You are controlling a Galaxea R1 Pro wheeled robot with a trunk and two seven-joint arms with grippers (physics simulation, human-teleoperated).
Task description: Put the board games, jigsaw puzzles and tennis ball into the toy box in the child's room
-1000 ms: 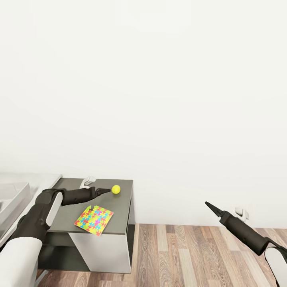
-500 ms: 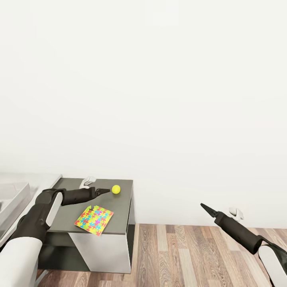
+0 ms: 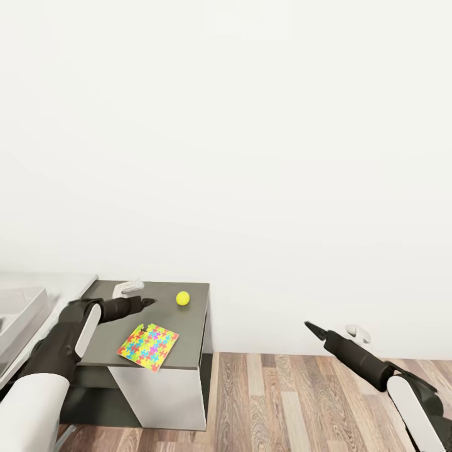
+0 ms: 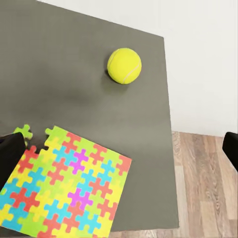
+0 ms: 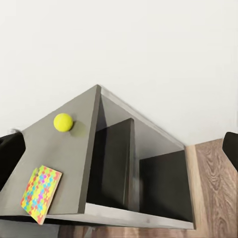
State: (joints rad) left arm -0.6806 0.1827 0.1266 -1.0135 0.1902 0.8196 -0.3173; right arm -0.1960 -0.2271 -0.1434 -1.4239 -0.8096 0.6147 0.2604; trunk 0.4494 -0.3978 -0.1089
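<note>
One small yellow-green tennis ball (image 3: 182, 298) rests on the dark grey tabletop (image 3: 188, 326) of the lower desk section, near its far right corner. One thin square jigsaw puzzle in yellow, pink, blue and green mosaic (image 3: 147, 346) lies flat on the same tabletop, nearer the front edge and well apart from the ball. At the far left edge of the head view, part of one translucent grey plastic toy box (image 3: 19, 314) stands on the higher pale grey tabletop.

The left hand (image 3: 145, 302) hangs over the dark tabletop, to the left of the ball and apart from it; the left wrist view shows its two dark fingertips (image 4: 10, 153) spread wide, with nothing between them. The right hand (image 3: 312, 328) is out over the wood-plank floor (image 3: 282, 402), well apart from the desk; the right wrist view shows its fingers parted and holding nothing.

Under the dark tabletop are open shelf compartments with a level shelf board between them. A plain white wall (image 3: 251, 157) stands behind.
</note>
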